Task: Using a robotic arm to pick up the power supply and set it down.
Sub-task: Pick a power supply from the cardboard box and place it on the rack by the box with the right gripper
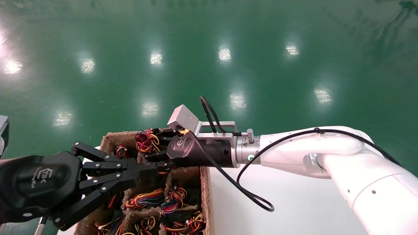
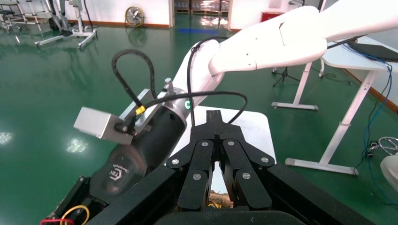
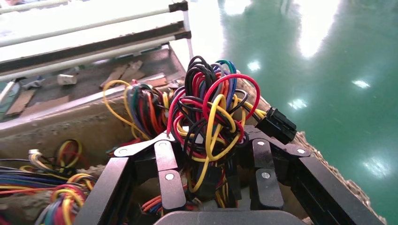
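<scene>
At the far corner of a pulp-fibre divided tray (image 1: 205, 195): one power supply's tangled red, yellow and black wire bundle (image 3: 211, 112), pinched between right gripper (image 1: 153, 145) fingers. Beside it, left gripper (image 1: 143, 169), black linkage fingers narrowed, holding nothing. Beneath, glossy green floor (image 1: 209, 49).

Crate (image 1: 205, 195): at the near left, on the white table (image 1: 294, 202).
Compartments: hold wire bundles (image 1: 147, 197).
Right gripper (image 1: 153, 147): over the crate's far end, fingers around the power supply's wires (image 3: 211, 117).
Left gripper (image 1: 143, 169): over the crate's left, just before the right gripper.
Floor (image 1: 209, 49): beyond.
</scene>
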Motion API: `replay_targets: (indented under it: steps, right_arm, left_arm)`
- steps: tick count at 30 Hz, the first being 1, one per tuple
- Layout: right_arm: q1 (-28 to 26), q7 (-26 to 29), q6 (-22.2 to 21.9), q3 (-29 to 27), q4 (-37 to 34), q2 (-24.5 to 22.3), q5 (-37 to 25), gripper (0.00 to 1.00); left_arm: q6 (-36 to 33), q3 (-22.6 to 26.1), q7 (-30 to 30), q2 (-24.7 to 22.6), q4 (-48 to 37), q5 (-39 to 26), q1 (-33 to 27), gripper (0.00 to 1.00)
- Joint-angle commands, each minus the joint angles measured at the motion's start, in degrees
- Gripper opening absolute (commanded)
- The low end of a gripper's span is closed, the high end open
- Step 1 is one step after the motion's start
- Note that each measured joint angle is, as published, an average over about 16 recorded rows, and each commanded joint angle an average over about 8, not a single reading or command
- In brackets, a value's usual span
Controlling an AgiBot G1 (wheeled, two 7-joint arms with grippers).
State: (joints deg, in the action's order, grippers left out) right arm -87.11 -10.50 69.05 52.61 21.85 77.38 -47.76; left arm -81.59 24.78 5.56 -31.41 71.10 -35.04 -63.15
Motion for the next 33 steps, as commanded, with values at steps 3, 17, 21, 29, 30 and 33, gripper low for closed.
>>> replay_targets:
  steps: [3,17,21,29,30,33]
  right_arm:
    - [-0.6,-0.9,2.5,0.4,-1.3,0.1,1.0,0.03]
    - [0.8,-1.3,2.1,3.6,-2.9,0.6,3.0,1.0]
    - [1.1,-1.0,-0.2,4.8,-2.4,0.6,3.2,1.0]
    - [1.0,-0.2,-2.6,6.4,-1.3,0.3,4.5,1.0]
    - [0.9,-0.2,-2.5,6.5,-1.4,0.2,4.6,1.0]
    - [0.6,-0.2,-1.8,6.9,-1.6,0.1,5.1,1.0]
  left_arm:
    - [0.0,0.0,0.0,0.0,0.0,0.0,0.0,0.0]
    - [0.0,0.0,0.0,0.0,0.0,0.0,0.0,0.0]
    - [0.0,0.0,0.0,0.0,0.0,0.0,0.0,0.0]
    - [0.0,0.0,0.0,0.0,0.0,0.0,0.0,0.0]
    - [0.0,0.0,0.0,0.0,0.0,0.0,0.0,0.0]
    - [0.0,0.0,0.0,0.0,0.0,0.0,0.0,0.0]
